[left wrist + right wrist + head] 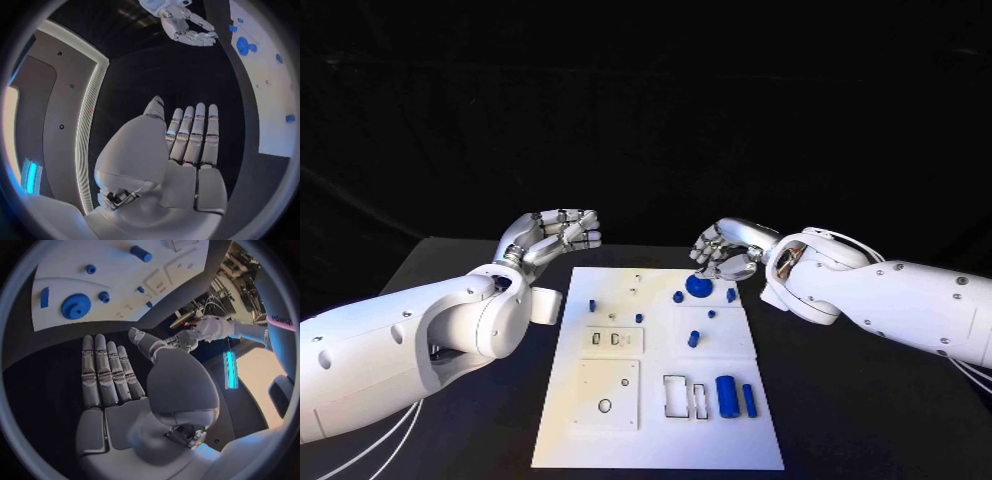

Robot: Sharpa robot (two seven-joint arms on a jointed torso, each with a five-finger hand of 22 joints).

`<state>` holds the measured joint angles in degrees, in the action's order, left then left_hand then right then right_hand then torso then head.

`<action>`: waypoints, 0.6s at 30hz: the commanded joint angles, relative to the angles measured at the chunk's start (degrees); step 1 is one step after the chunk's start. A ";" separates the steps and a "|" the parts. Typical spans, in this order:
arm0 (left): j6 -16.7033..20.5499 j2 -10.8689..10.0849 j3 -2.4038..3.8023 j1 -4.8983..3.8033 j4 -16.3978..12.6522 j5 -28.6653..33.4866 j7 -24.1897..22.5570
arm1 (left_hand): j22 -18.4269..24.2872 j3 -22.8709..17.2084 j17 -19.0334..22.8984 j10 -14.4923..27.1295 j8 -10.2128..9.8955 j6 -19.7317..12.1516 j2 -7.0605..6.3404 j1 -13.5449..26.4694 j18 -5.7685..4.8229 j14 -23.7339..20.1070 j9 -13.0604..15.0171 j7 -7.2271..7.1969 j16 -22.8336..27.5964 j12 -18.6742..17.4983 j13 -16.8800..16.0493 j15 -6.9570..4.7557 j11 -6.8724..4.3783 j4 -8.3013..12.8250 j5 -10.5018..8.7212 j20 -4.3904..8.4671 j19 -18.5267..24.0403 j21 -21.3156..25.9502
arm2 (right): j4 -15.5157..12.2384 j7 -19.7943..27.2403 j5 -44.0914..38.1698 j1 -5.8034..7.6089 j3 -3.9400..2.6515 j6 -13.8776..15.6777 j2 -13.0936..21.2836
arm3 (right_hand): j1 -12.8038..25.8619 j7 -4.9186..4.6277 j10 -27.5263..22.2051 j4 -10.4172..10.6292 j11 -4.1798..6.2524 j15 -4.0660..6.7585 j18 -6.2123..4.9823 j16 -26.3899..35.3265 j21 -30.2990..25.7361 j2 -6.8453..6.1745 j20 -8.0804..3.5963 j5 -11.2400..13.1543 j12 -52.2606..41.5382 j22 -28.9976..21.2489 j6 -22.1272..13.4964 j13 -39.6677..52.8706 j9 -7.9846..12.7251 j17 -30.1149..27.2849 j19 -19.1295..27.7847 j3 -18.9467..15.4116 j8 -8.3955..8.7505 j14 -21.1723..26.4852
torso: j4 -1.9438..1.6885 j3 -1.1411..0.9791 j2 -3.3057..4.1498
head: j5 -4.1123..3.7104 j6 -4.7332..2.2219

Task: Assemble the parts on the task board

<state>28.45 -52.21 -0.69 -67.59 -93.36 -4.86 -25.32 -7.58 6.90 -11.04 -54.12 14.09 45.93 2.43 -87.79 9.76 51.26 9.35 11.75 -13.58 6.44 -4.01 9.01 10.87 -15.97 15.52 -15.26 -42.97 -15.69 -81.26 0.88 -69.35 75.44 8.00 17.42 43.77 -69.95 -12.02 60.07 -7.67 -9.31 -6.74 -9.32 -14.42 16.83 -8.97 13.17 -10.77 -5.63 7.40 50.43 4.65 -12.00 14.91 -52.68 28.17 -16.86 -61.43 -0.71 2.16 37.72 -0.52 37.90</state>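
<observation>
Black table (473,270) bearing the white task board (661,400), its blue parts lying loose, the gear (700,287) near the far edge. Left hand (557,236) and right hand (728,250) hover empty, fingers extended; the step appears to be an approach, calling next for a grasp, likely of the gear.

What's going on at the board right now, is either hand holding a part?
Neither hand holds anything. The left hand and the right hand hover over the far end of the task board, fingers extended and empty. The blue gear lies on the board just below the right hand, and two blue cylinders lie near the front.
</observation>
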 commanded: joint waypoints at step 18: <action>-5.13 -3.91 0.54 -0.42 -8.47 0.91 -0.66 | 0.28 2.23 -1.67 -2.45 0.34 1.41 0.07 -0.97 0.60 1.64 0.97 0.88 0.26 -0.86 0.09 -0.24 -0.21 -0.38 -0.78 0.30 -2.43 -0.47 | 0.17 -7.81 -22.16 -0.29 -0.03 -4.55 -3.00 | -0.91 2.27 2.84 3.15 2.95 4.98 0.77 -50.48 37.15 -3.19 -6.12 -1.17 1.73 32.96 4.01 5.66 -7.78 39.98 -14.86 -4.03 3.74 -18.97 | -1.77 1.41 4.18 | -1.14 -0.14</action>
<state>25.11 -56.13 -0.23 -67.88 -101.50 -4.72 -25.34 -7.35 8.69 -12.66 -56.74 14.75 47.73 2.33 -88.89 9.75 53.34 10.23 12.17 -13.51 5.96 -4.00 8.72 10.45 -16.37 15.06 -15.06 -44.96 -16.18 -81.18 -5.50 -88.23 75.21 7.98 14.59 40.91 -70.74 -9.63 63.33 -4.79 -6.33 -1.77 -9.28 -63.92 53.00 -11.93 7.06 -11.70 -4.08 39.23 54.05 10.25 -19.74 54.05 -67.19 24.21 -13.24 -80.08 -2.19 3.39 41.47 -1.48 37.80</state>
